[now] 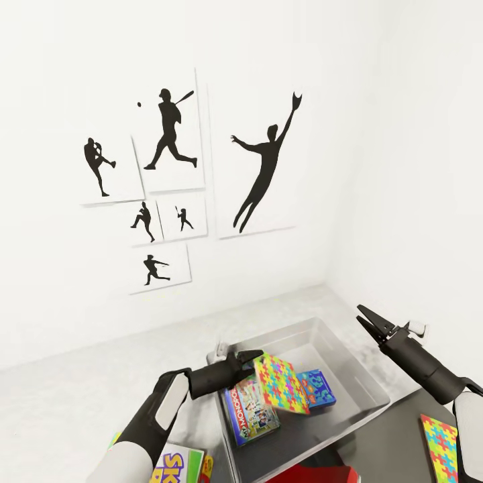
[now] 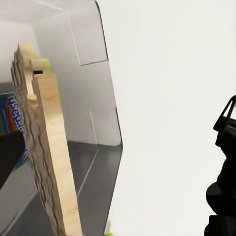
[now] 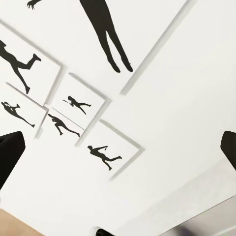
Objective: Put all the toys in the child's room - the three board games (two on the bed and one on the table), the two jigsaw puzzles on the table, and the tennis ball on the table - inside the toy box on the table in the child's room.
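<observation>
Your left gripper was open, having just let go of a jigsaw puzzle, and the flat square was dropping tilted into the toy box. In the left wrist view you saw that puzzle edge-on: a thin, stiff wooden slab with jagged layered sides. I judged it light and rigid, unlikely to bend, but if held only at one edge it could swing or slip, so a grip nearer the middle of an edge looked safer.

Inside the toy box the Monopoly game lay flat at about 7 o'clock of the tray floor, and the small blue game sat beside it toward 3 o'clock, partly behind the dropping puzzle. Those looked like smooth, slippery cardboard.

Your right gripper was released, its two tips spread and nothing between them, hovering above the tray's 2 o'clock corner and aimed toward the wall pictures.

The second jigsaw puzzle lay flat on the table at 4 o'clock of the tray. The Skip-Bo game peeked out at 8 o'clock, under your left arm. A flat piece like that seemed best taken at an overhanging edge.
</observation>
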Robot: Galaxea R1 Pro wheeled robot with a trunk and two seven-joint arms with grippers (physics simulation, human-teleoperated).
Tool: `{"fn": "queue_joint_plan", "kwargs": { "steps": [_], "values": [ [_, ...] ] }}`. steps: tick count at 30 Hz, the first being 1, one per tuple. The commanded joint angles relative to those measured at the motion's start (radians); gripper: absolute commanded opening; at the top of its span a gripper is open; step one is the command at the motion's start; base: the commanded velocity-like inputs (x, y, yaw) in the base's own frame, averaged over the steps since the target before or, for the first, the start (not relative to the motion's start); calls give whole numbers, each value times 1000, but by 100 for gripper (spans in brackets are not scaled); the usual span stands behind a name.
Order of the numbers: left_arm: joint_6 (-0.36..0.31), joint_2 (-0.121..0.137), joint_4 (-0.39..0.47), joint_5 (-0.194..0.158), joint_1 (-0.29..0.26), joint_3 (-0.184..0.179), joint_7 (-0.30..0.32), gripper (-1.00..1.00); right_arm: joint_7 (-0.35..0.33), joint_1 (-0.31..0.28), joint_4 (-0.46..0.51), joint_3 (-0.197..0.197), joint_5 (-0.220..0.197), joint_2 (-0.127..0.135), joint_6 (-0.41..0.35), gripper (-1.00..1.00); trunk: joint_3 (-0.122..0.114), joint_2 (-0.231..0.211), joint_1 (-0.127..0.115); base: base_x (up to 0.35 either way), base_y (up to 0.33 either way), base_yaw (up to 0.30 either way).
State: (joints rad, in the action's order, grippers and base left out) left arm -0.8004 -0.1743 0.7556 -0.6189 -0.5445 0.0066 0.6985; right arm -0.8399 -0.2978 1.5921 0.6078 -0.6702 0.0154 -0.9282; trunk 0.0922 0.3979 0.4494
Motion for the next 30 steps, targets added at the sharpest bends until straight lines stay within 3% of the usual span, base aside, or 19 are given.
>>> {"fn": "queue_joint_plan", "kwargs": {
  "steps": [1,8,16,21,30],
  "values": [
    [-5,0,5,-2,-1,1,1,100,-4,-1,0,1,2,0,-4,100,2,2,1,0,0,0],
    [-16,0,39,-4,5,3,9,100,-3,-1,0,1,3,0,-4,100,2,2,1,0,0,0],
    [-115,0,239,-4,83,3,9,100,-3,-1,0,-1,3,-1,-4,100,2,2,1,0,0,0],
    [-129,0,264,-5,93,20,9,100,-2,-1,0,-30,3,0,-3,100,2,2,1,0,0,0],
    [-162,0,319,-7,106,45,9,100,-2,-1,0,-35,3,0,-3,100,2,2,1,0,0,0]
  ]
}}
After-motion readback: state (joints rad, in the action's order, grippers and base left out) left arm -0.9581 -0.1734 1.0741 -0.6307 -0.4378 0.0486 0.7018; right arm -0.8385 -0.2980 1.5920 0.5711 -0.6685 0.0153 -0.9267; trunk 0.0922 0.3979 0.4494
